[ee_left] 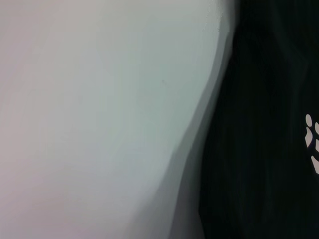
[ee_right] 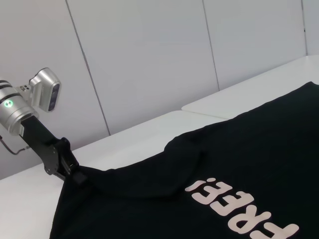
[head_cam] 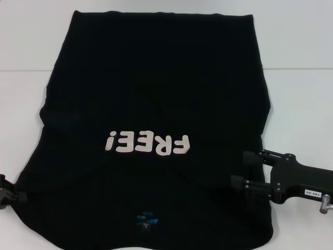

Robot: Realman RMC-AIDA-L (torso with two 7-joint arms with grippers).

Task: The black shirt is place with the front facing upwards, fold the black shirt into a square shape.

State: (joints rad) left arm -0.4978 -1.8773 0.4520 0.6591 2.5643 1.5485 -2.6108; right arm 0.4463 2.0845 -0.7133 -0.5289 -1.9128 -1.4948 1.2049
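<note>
Head view: the black shirt [head_cam: 156,104] lies flat on the white table [head_cam: 302,99], lettering up, collar nearest the robot; the right gripper [head_cam: 240,169], jaws spread wide, sits at the shirt's right edge. Left wrist view: shirt edge against bare table. Right wrist view: the left gripper [ee_right: 75,175] meets the shirt's corner; its jaw state cannot be told.

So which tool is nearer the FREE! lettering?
The right. The right tool sits open at the black shirt's edge, beside the FREE! lettering; the left tool is at the opposite sleeve edge, farther off.
</note>
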